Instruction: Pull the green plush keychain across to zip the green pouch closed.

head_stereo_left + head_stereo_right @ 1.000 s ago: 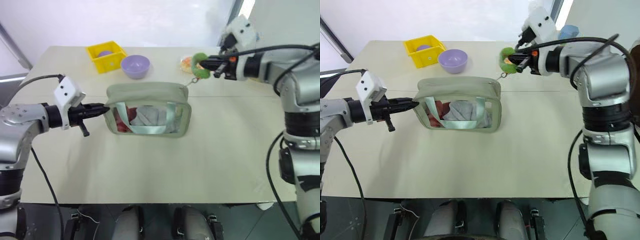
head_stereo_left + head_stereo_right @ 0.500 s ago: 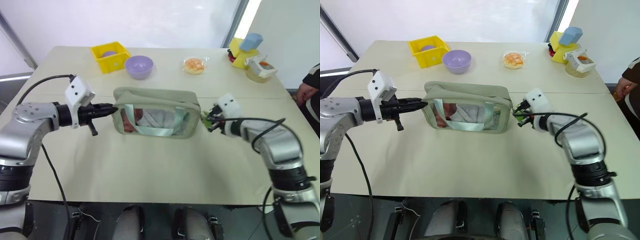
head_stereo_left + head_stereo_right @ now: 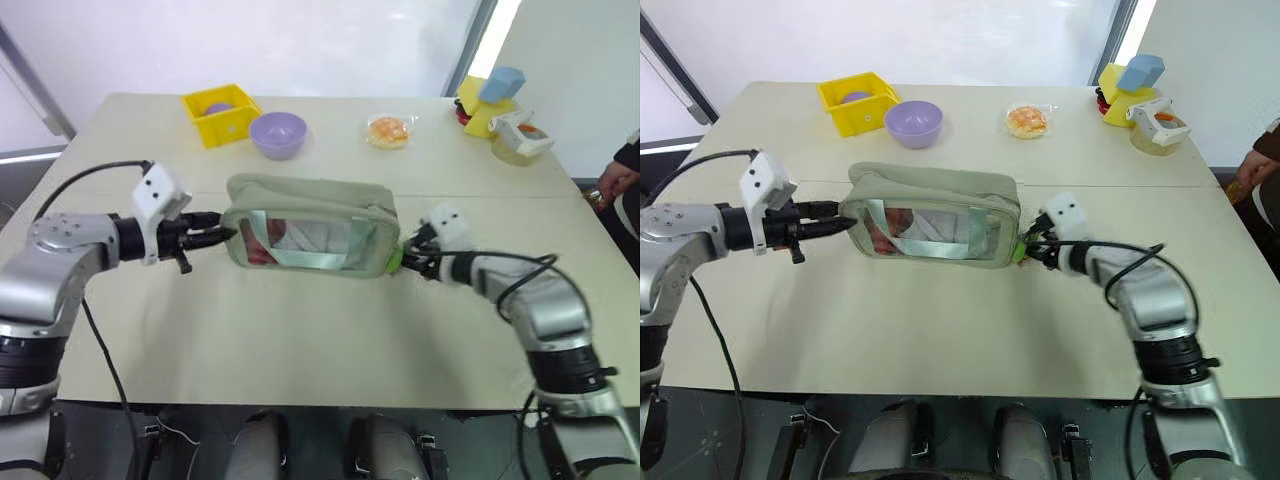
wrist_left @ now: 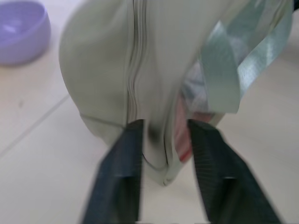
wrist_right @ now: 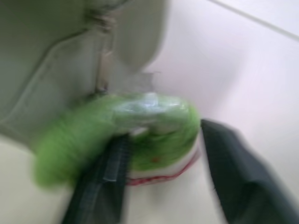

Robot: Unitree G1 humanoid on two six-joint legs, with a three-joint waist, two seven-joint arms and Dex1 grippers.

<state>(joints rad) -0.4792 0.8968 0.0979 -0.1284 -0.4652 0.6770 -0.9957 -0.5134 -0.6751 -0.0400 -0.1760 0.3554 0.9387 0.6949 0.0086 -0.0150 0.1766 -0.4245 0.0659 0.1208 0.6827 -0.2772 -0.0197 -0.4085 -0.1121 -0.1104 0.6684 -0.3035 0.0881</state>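
now the green pouch [image 3: 310, 228] is sitting mid-frame, zipped; right gripper [image 5: 159, 154] is gaping around the green plush keychain [image 3: 396, 260], left gripper [image 4: 163, 154] is straddling its end, jaws apart. either retreating finger risks snagging and dragging it.

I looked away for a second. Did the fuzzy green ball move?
Yes. The green plush keychain came down from near the bun packet to the green pouch's right end.
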